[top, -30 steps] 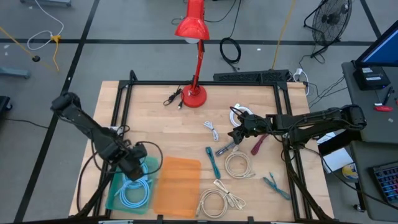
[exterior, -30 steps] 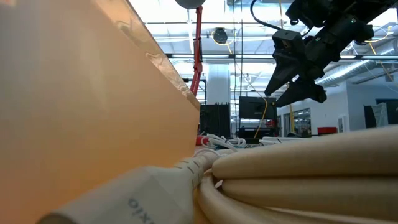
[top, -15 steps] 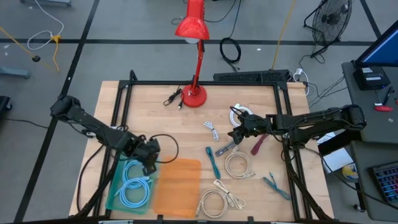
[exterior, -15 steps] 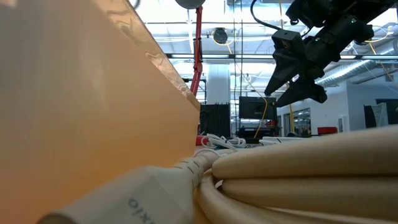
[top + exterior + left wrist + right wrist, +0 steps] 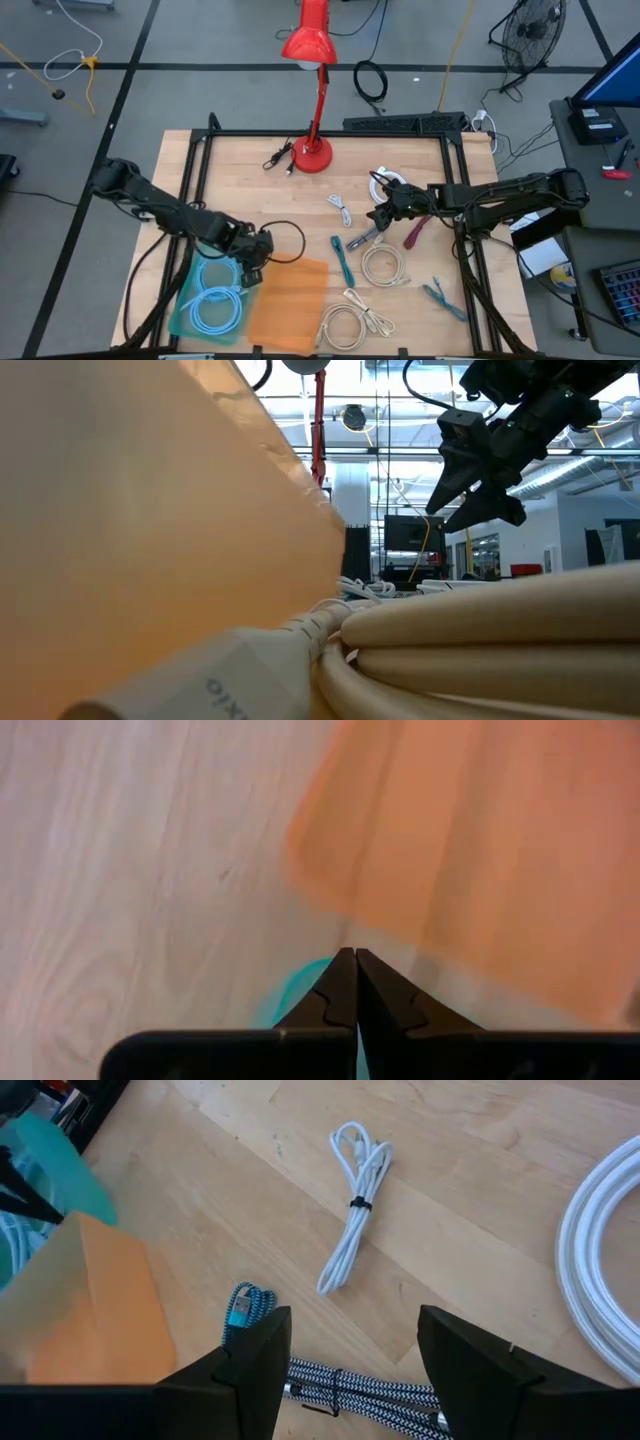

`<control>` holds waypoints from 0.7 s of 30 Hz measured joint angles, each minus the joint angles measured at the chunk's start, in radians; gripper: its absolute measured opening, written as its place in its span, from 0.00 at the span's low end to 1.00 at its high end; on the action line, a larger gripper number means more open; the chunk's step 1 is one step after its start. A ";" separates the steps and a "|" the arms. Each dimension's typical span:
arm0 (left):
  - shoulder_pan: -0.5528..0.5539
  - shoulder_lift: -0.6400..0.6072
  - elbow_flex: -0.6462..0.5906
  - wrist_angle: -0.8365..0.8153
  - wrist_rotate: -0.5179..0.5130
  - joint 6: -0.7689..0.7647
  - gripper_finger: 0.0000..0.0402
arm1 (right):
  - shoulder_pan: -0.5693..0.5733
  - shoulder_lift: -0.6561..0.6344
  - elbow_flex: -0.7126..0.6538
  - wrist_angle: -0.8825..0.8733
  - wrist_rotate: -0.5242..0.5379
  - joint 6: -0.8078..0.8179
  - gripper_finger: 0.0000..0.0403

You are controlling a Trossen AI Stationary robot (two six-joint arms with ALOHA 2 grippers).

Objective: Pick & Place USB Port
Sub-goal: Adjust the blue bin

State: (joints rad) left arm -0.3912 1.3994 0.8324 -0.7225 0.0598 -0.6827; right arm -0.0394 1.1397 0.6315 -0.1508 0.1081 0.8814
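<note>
Two bins sit at the near left of the tabletop (image 5: 280,195): we note an orange bin (image 5: 285,300) and, to its left, a teal bin (image 5: 185,310) holding a coiled blue cable (image 5: 215,305). The left gripper (image 5: 257,262) hovers at the orange bin's far-left corner, fingers pressed together, holding nothing. The right gripper (image 5: 378,215) hangs right of centre, fingers spread, over the braided black-and-white USB cable (image 5: 362,238). A small white cable (image 5: 355,1200) lies just beyond.
</note>
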 joint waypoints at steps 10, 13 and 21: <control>-0.001 -0.019 -0.006 -0.127 -0.021 -0.010 0.00 | 0.000 0.000 0.000 0.002 0.022 0.000 0.52; -0.001 -0.043 -0.006 -0.114 -0.030 -0.024 0.00 | 0.000 0.000 0.000 0.003 0.023 -0.001 0.52; -0.001 -0.144 -0.006 -0.113 -0.051 -0.082 0.00 | 0.000 0.000 0.000 0.002 0.023 -0.003 0.52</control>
State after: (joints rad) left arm -0.3923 1.2558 0.8261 -0.8357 0.0083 -0.7646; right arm -0.0399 1.1397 0.6312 -0.1485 0.1308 0.8789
